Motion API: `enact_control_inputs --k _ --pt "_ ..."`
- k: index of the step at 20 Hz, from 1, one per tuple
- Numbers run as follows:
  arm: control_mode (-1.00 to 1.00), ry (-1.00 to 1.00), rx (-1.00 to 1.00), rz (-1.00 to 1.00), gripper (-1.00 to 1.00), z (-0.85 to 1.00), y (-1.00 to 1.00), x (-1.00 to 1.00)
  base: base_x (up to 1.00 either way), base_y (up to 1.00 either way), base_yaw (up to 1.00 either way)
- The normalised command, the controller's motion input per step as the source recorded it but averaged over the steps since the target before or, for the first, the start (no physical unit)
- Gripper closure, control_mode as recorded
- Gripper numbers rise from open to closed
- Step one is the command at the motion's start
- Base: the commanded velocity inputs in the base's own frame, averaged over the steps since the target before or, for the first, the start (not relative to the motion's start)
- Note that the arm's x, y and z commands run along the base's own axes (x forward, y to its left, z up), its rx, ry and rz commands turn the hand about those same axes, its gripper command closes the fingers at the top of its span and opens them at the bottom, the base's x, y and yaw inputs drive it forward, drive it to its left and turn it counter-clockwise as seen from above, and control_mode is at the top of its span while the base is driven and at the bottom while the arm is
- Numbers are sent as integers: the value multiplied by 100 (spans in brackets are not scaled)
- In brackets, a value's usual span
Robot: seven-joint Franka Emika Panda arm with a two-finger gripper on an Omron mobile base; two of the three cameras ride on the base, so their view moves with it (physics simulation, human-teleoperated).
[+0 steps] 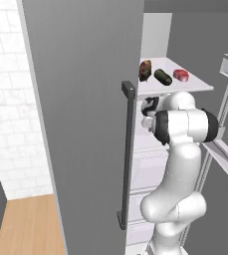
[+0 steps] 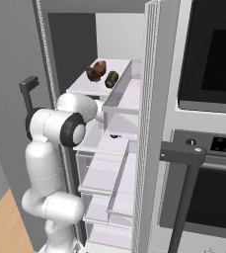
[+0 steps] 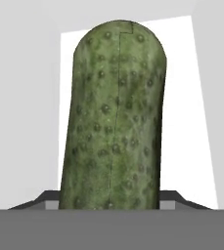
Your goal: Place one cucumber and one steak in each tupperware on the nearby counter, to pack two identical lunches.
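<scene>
Inside the fridge, below the shelf (image 1: 195,84) bearing another cucumber (image 1: 162,76) and steaks, the tool (image 3: 111,207) has closed on a cucumber (image 3: 114,117) filling the hand view; it looks firm, bumpy, light, perhaps slippery; a mid-body grip suits it.

Kitchen: open fridge (image 2: 109,163) beside built-in oven (image 2: 210,54).

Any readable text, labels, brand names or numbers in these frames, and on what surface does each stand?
None can be read.
The cucumber, the fridge door and its shelf carry no lettering.
The oven panel shows a knob and faint marks, too small to read.
</scene>
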Motion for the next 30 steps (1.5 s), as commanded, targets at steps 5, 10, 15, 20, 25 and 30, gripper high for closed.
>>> enact_control_inputs --k 5,10,15,20,25,30 --pt "-100 -1 0 0 100 -3 3 -92 0 0 0" --pt "-100 0 0 0 100 -3 14 -98 0 0 0" --pt "-100 0 0 0 100 42 29 -98 0 0 0" --pt "-100 0 -1 0 100 83 31 -85 0 0 0" --pt "-100 0 -2 0 100 97 31 -73 0 0 0" --pt "-100 0 -3 0 100 84 29 -80 0 0 0"
